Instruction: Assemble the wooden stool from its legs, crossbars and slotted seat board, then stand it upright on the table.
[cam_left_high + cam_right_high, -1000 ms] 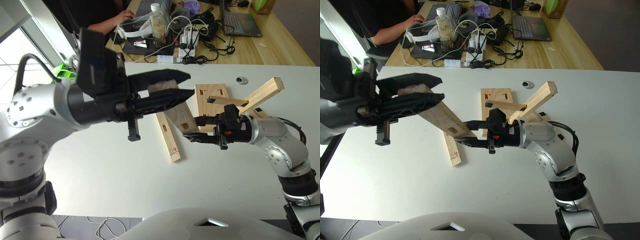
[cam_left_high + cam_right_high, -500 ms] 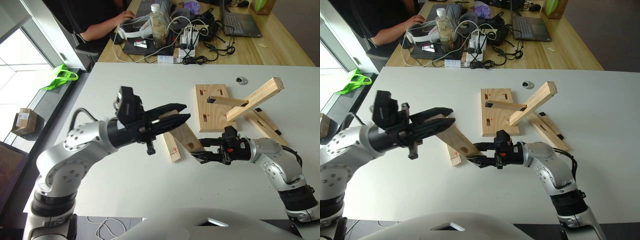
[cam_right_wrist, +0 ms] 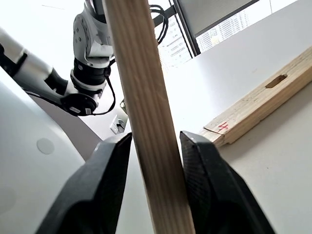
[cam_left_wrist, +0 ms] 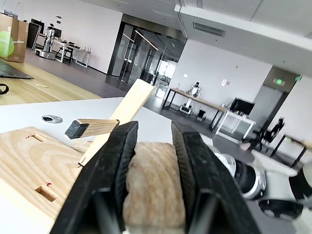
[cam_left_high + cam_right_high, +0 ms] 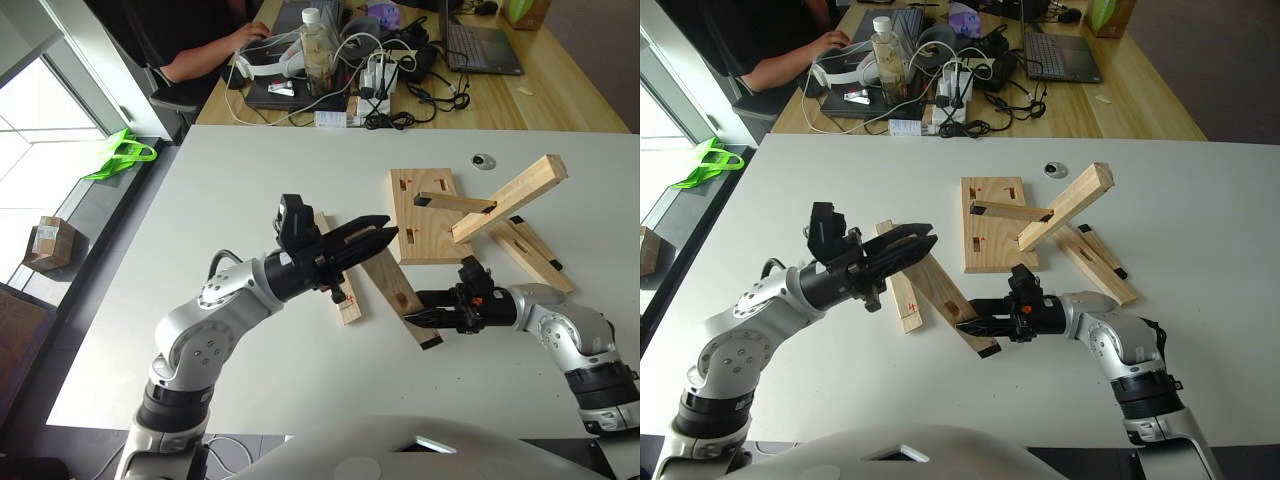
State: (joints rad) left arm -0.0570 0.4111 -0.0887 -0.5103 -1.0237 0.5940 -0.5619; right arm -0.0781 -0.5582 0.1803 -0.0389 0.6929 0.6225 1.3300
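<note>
Nearest, the right end effector [image 5: 418, 311] is seen low over the white worktop [image 5: 250, 180], its two black fingers loosely around the lower end of a long pale wooden stool leg [image 5: 395, 288]. The leg is held at a slant, and its upper end is gripped by the left end effector [image 5: 380, 236]. In the left wrist view the end grain is seen pressed between the two black fingers [image 4: 114, 170]. Whether the lower end touches the worktop cannot be told. Just beside this leg, toward the robot's left, a second pale wooden leg with a slot and a red mark [image 5: 343, 300] is laid flat, partly covered by the left end effector. Farther back, a flat rectangular slotted seat board [image 5: 425, 232] is laid on the white worktop. Over it a thin wooden crossbar with a dark end [image 5: 455, 201] is joined to a thick tilted wooden leg [image 5: 520, 185]. More wooden pieces [image 5: 535, 258] are laid flat under that tilted leg. Beyond, a tan wooden worktop [image 5: 560, 90] strewn with cables is seen.
</note>
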